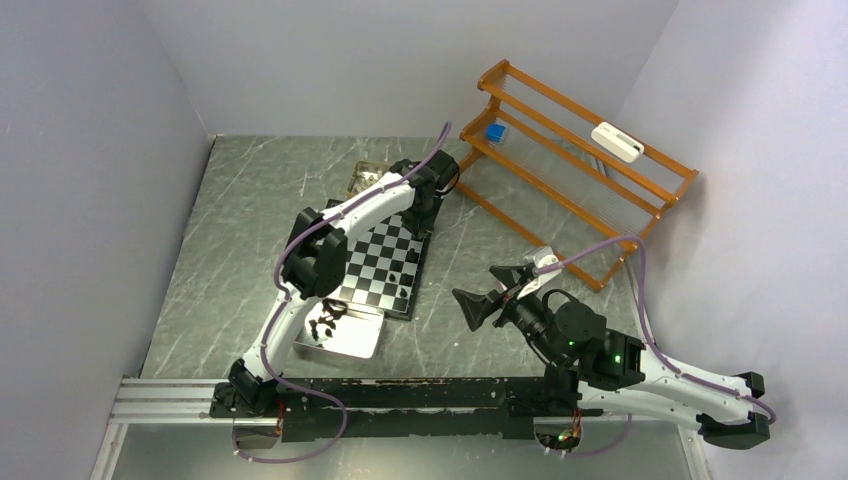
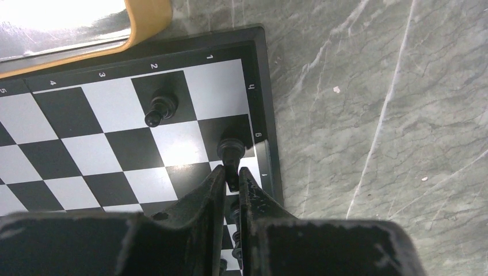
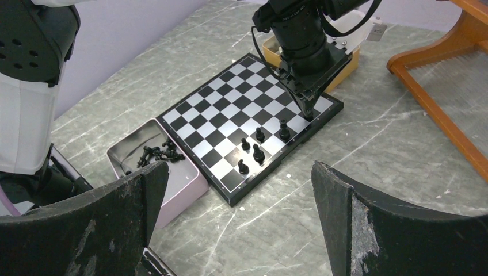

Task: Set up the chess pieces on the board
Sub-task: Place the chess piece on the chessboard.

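Note:
The chequered board (image 1: 375, 270) lies mid-table. My left gripper (image 2: 231, 175) is shut on a black chess piece (image 2: 231, 150), which it holds base-down over a dark square at the board's far right edge; whether the base touches is unclear. Another black piece (image 2: 160, 109) stands two squares away. In the right wrist view several black pieces (image 3: 258, 154) stand along the board's (image 3: 230, 109) right side. More black pieces (image 3: 155, 152) lie in the near silver tray (image 3: 178, 190). My right gripper (image 3: 239, 218) is open and empty, right of the board. No white pieces show on the board.
A tan-rimmed tray (image 1: 365, 178) sits just beyond the board's far edge, under the left arm. An orange wooden rack (image 1: 575, 170) stands at the back right, holding a blue item (image 1: 494, 131) and a white device (image 1: 617, 141). Grey walls enclose the marbled table.

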